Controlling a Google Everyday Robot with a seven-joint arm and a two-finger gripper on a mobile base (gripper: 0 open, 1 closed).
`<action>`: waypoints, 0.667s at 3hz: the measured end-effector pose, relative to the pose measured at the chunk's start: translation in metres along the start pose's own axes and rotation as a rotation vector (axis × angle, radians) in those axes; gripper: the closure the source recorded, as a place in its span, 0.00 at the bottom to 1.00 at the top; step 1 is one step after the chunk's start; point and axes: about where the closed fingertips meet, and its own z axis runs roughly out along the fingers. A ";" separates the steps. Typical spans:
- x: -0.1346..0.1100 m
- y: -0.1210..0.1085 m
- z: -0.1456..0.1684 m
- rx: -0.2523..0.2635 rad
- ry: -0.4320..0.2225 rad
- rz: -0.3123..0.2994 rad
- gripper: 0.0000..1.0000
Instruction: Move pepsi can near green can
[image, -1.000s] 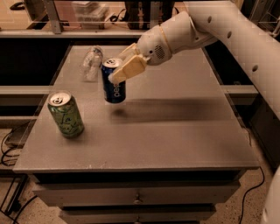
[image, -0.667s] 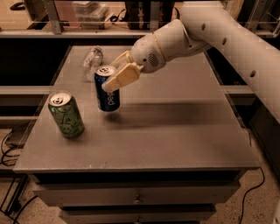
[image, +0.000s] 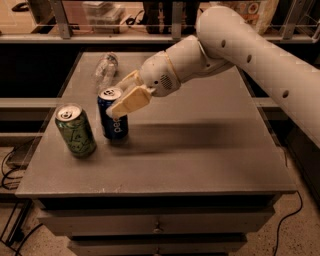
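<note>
The dark blue pepsi can (image: 114, 121) stands upright on the grey table (image: 200, 150), left of centre. The green can (image: 75, 130) stands upright just to its left, a small gap between them. My gripper (image: 122, 97) is at the pepsi can's upper part, its cream fingers (image: 131, 101) opening around the can from the right side. The white arm reaches in from the upper right.
A clear plastic bottle (image: 105, 70) lies on its side at the table's back left, behind the two cans. The table has drawers below its front edge. A shelf with railings runs behind the table. Cables lie on the floor at left.
The gripper has carried the pepsi can leftward and toward the front, down to the table surface, so it now stands close beside the green can.
</note>
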 end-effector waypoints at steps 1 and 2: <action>0.002 0.009 0.006 0.007 0.001 0.006 0.12; 0.002 0.009 0.008 0.002 0.002 0.004 0.00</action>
